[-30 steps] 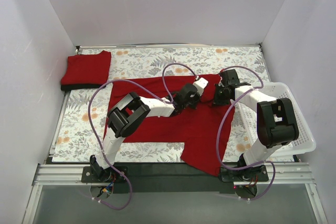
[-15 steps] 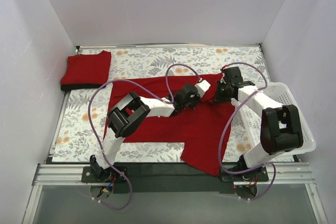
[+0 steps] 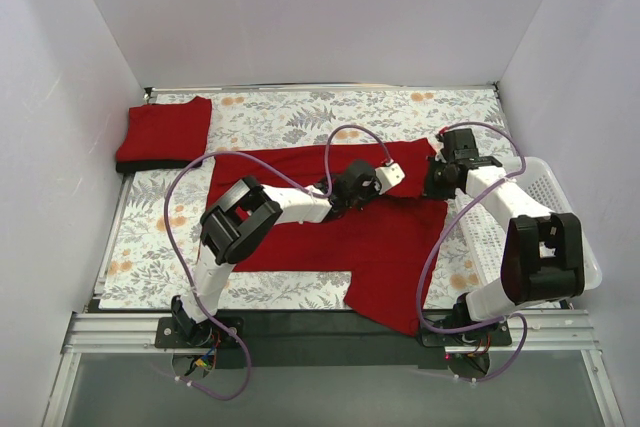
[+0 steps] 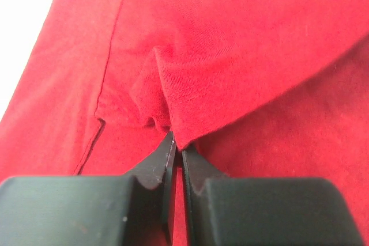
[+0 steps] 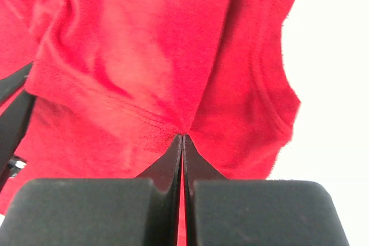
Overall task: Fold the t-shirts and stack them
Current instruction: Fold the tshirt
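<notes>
Top external: shirt [image 3: 370, 247] spread on surface [image 3: 300, 117], folded shirt [image 3: 165, 133] at far left. Wrist views: left hand [image 4: 176, 145] closed on hem, right hand [image 5: 182, 138] also.

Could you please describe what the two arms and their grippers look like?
Both the left arm and right arm have white tubular links joined by bulky black joint housings. A thin purple cable loops loosely along each one. The left gripper and right gripper have matte black blocky fingers tapering to thin wedge tips. No markings are visible.
</notes>
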Robot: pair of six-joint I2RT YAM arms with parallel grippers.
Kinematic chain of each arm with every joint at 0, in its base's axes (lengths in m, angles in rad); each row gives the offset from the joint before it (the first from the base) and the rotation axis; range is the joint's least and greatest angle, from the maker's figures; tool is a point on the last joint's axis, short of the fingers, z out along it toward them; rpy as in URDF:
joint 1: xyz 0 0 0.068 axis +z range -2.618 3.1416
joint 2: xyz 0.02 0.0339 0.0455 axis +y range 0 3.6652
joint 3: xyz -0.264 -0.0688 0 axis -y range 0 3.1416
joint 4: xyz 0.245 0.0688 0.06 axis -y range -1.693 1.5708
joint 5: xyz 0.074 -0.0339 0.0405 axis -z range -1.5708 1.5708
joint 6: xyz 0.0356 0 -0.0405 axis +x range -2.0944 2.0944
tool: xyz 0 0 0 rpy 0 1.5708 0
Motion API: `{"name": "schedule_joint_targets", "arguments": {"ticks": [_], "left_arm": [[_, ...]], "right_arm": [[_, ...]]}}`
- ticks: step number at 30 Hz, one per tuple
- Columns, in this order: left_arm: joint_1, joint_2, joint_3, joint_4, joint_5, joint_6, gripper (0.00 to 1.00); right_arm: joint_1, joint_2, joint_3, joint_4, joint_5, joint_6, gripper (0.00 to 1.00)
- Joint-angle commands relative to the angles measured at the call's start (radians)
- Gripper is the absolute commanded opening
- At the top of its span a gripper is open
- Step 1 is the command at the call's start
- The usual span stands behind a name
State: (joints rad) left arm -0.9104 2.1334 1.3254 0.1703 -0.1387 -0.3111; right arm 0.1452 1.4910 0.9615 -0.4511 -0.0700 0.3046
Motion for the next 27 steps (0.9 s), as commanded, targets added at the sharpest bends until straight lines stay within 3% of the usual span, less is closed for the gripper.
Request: {"name": "schedule_joint_targets", "arguments": {"ticks": [1,6,9,11,12,15,19,27], "left_arm": [[-0.024,-0.082,-0.008,-0.066,-0.013,0.072,0.09],[-0.056,-0.075,-0.008,-0.133,-0.025,0.083,0.13],[-0.065,-0.069,-0.009,-0.152,-0.044,0.078,0.21],[-0.067,-0.066,-0.009,-0.155,-0.064,0.072,0.32],[-0.070,-0.064,-0.009,-0.158,-0.076,0.069,0.54],[-0.073,-0.073,-0.009,-0.163,-0.091,0.055,0.74],[-0.073,-0.124,-0.020,-0.166,-0.120,-0.002,0.79],[-0.009,-0.296,-0.106,-0.236,-0.151,-0.160,0.80]], "right_arm": [[-0.024,-0.043,-0.023,-0.043,0.016,-0.028,0.01],[-0.042,-0.057,-0.053,-0.052,0.019,-0.033,0.01],[-0.042,-0.057,-0.063,-0.054,0.009,-0.030,0.01],[-0.042,-0.054,-0.067,-0.052,0.009,-0.029,0.03],[-0.044,-0.052,-0.069,-0.054,0.012,-0.030,0.11],[-0.042,-0.057,-0.055,-0.054,0.015,-0.030,0.23],[-0.042,-0.084,-0.003,-0.054,0.026,-0.027,0.27],[-0.041,-0.032,0.135,0.012,-0.045,-0.035,0.29]]}}
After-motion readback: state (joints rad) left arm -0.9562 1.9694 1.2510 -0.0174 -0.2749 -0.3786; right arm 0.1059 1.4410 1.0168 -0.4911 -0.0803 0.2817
